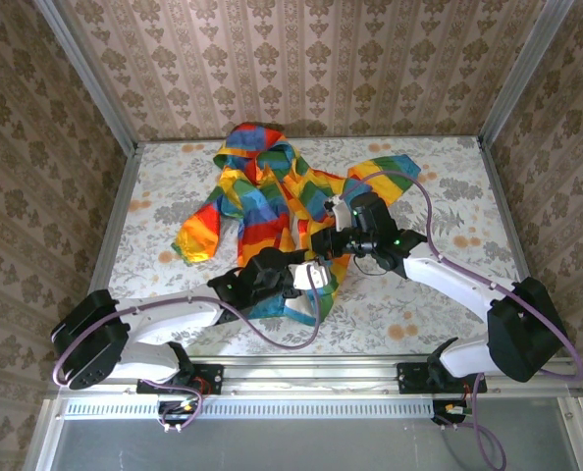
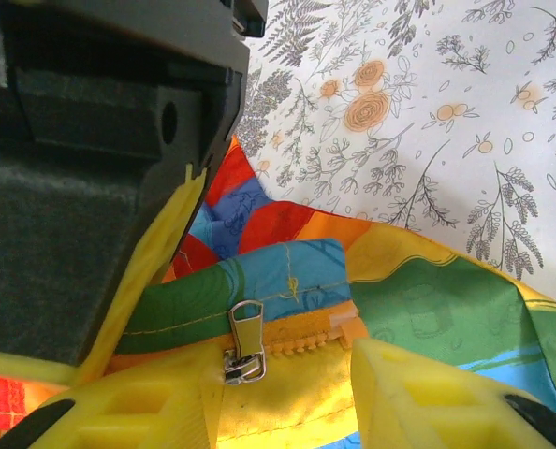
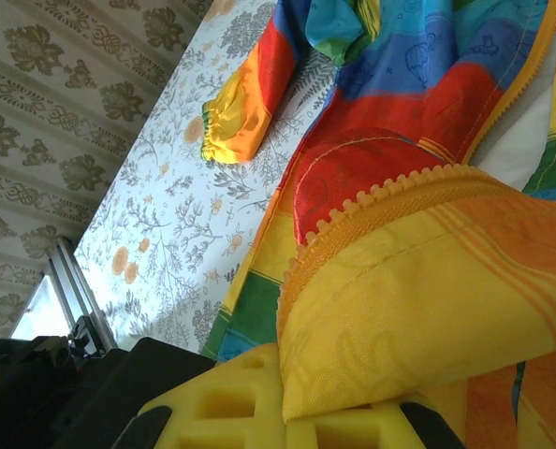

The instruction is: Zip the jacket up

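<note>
A mock-home robot test cell — damask-wallpapered panels (image 1: 311, 59) in an aluminium frame (image 1: 89, 77) around a floral-print table (image 1: 449, 304).

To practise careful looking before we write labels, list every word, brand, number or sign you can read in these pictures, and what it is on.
No readable text anywhere.
Rainbow-striped hooded rain jacket: faint printed doodles, too faint to read as letters.
Silver metal zipper pull: no legible marking.
White flower-printed table cover: patterns only.
</note>
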